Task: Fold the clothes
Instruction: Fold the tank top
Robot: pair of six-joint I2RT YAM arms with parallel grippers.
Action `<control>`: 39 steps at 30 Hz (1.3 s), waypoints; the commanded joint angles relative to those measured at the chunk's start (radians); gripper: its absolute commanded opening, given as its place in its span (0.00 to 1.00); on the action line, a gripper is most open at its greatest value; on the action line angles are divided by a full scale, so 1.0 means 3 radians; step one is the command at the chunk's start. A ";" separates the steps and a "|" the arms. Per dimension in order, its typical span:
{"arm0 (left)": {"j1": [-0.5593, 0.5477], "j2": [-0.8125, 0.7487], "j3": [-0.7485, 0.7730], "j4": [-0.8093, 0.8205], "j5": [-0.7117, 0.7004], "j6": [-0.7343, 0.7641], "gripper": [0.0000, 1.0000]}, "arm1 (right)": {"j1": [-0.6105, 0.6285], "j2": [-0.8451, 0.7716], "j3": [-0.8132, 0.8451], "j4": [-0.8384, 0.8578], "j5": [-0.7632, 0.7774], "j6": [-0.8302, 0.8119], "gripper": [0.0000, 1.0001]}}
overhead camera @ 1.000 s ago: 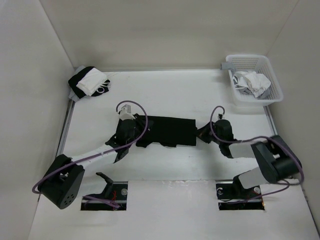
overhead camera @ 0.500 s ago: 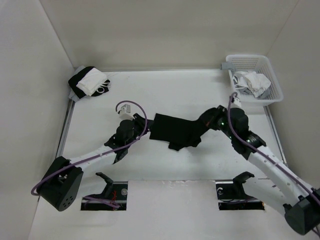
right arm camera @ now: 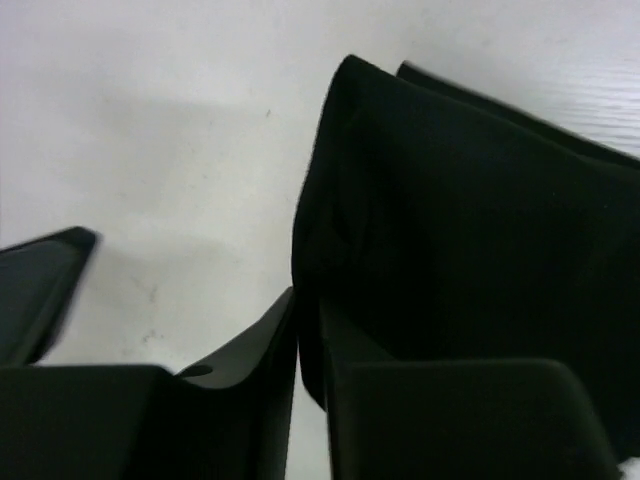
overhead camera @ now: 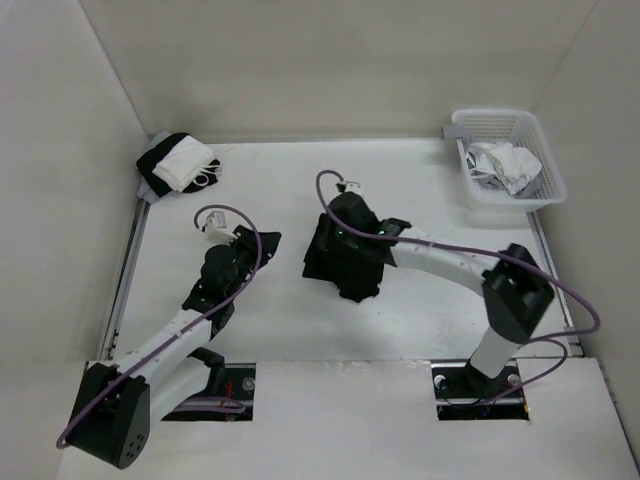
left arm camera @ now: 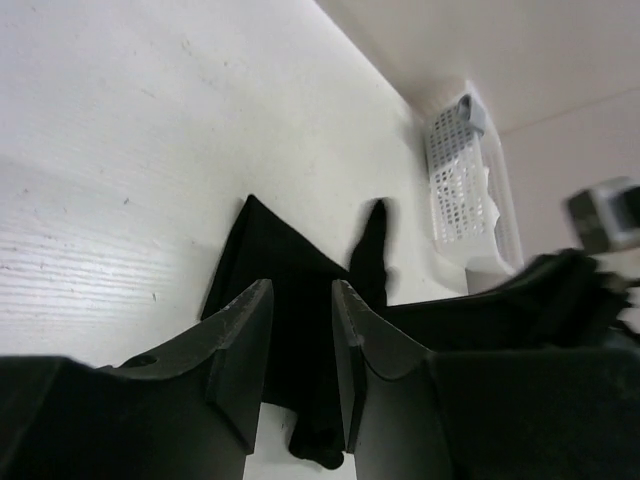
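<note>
The black top [overhead camera: 345, 268] lay doubled on the table [overhead camera: 440, 200], its edge inside the narrow gap of the right gripper [right arm camera: 308, 300], hold uncertain, the left gripper [left arm camera: 302, 290] part-open and empty nearby; fabric snagging on a rising finger could have undone the fold.

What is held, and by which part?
The left gripper holds nothing. The black top's edge sits in the right gripper; whether gripped cannot be told.

Top [overhead camera: 345, 265] black; basket [overhead camera: 548, 172] white; table [overhead camera: 300, 190] white; bundle [overhead camera: 178, 166] black-and-white.
</note>
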 commanded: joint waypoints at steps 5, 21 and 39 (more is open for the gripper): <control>0.0058 -0.0231 0.0085 -0.0143 0.0139 0.0040 0.31 | 0.0253 0.0149 0.0307 0.0452 -0.0136 0.0056 0.45; -0.0387 0.0786 0.0596 -0.0352 0.0067 0.0520 0.41 | -0.1244 -0.2644 -0.2357 0.1398 0.0212 -0.0179 0.01; 0.0277 0.0342 0.0372 -0.0864 -0.0122 0.0638 0.48 | -0.1925 -0.2148 -0.3038 0.2411 0.0115 0.0148 0.54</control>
